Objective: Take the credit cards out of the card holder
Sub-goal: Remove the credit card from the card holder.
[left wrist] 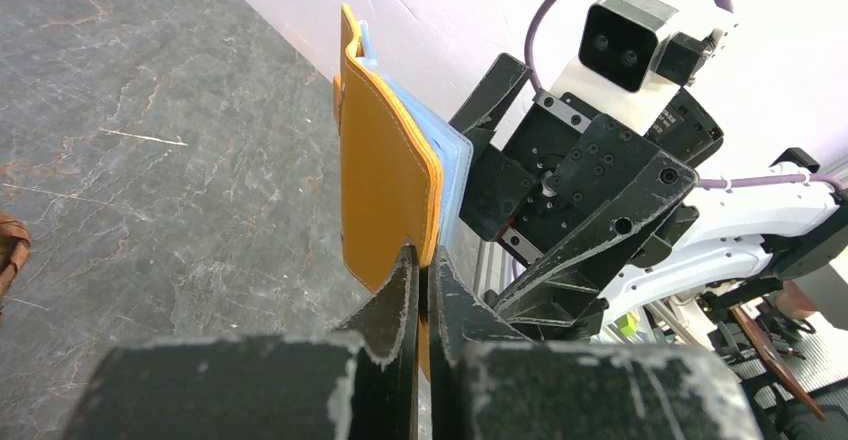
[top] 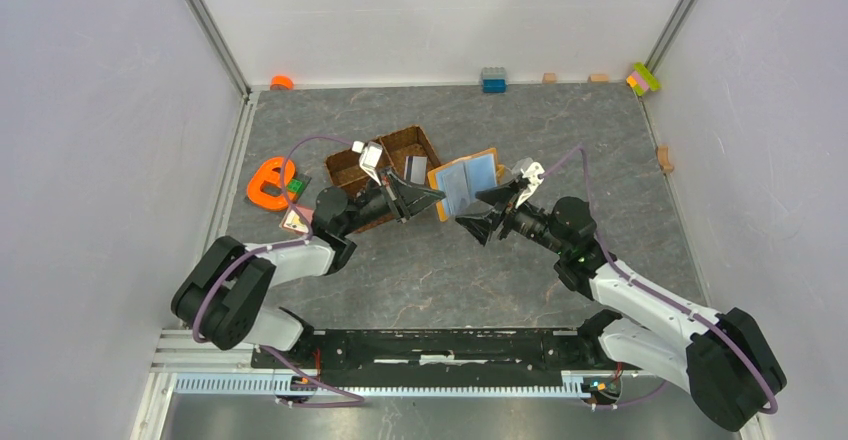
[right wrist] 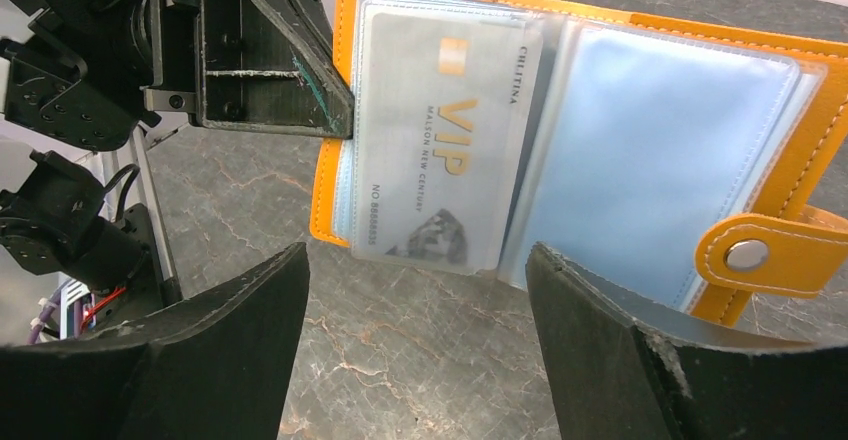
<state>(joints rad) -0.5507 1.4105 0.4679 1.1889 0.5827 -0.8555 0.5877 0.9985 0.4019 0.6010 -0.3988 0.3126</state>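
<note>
The orange card holder (top: 466, 182) is held open and upright above the table, its pale blue lining facing my right wrist camera. My left gripper (top: 438, 196) is shut on its left cover edge; in the left wrist view the fingers (left wrist: 400, 295) pinch the orange cover (left wrist: 385, 175). A grey-white VIP credit card (right wrist: 440, 150) sits in a clear sleeve of the holder (right wrist: 800, 160), and the snap tab (right wrist: 750, 255) hangs at the right. My right gripper (right wrist: 418, 260) is open just below the card, touching nothing; it also shows in the top view (top: 468, 210).
A brown woven tray (top: 345, 165) stands behind the left gripper with a grey flat card-like piece (top: 415, 168) in it. An orange e-shaped toy (top: 268, 182) lies at the left. Toy bricks (top: 493, 80) line the back wall and the right edge (top: 665, 158).
</note>
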